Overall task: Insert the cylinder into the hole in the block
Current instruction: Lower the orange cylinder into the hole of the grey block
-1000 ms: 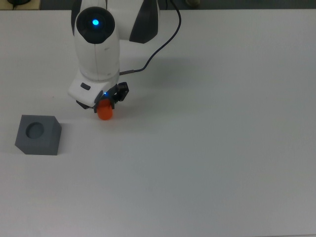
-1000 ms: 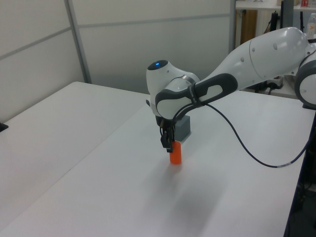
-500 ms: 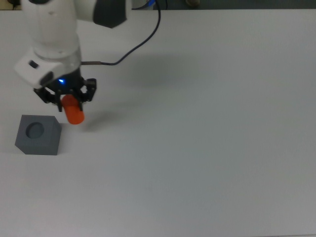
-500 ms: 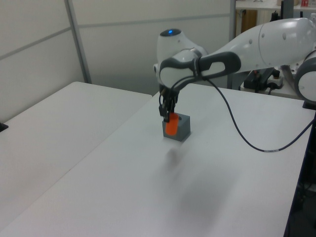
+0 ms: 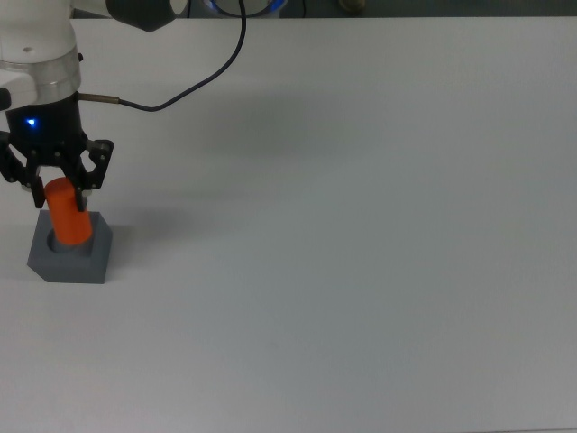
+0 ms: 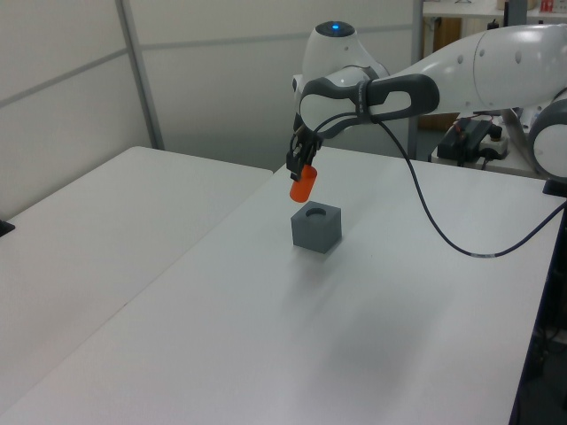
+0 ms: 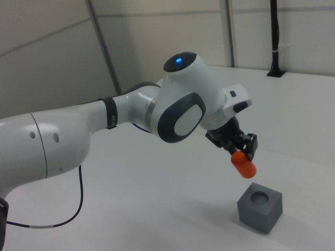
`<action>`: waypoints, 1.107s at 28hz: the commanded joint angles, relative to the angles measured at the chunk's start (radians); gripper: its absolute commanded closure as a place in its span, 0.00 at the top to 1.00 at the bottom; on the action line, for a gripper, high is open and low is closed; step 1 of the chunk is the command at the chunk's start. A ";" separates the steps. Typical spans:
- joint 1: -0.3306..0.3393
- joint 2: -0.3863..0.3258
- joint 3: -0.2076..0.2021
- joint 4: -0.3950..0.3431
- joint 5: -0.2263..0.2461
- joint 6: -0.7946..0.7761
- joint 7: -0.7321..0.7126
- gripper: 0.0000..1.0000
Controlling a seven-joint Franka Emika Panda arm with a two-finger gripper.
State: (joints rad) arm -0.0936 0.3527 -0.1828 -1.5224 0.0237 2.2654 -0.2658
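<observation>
The claw (image 6: 301,165) pinches the cylinder (image 6: 303,184) by its top — tilted, above the block (image 6: 316,226). It looks light, stiff and smooth — likely slippery.

this looks like a robotics lab. a white industrial arm (image 6: 461,75) with a glowing blue status light (image 6: 335,27) reaches over a wide, plain white table (image 6: 266,354), trailing a black cable (image 6: 425,212). pale partition panels (image 6: 221,80) with metal framing wall off the space, and behind the arm in the left view stand shelves and dark equipment (image 6: 474,142).
</observation>
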 commanded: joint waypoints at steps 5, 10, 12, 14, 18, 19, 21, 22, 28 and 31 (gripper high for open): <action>-0.011 0.017 -0.014 0.002 0.009 0.048 -0.012 0.40; -0.020 0.031 -0.023 -0.002 -0.004 0.046 -0.010 0.39; -0.020 0.034 -0.027 -0.018 -0.011 0.045 -0.009 0.39; -0.021 0.045 -0.027 -0.030 -0.011 0.046 -0.003 0.38; -0.023 0.051 -0.027 -0.031 -0.013 0.046 -0.001 0.38; -0.026 0.051 -0.029 -0.033 -0.013 0.046 -0.003 0.38; -0.032 0.051 -0.029 -0.038 -0.014 0.046 -0.007 0.38; -0.032 0.051 -0.029 -0.039 -0.018 0.046 -0.007 0.38; -0.034 0.065 -0.030 -0.047 -0.039 0.046 -0.009 0.38; -0.032 0.066 -0.030 -0.053 -0.053 0.042 -0.009 0.39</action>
State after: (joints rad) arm -0.1292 0.4208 -0.2088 -1.5480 0.0015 2.2928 -0.2672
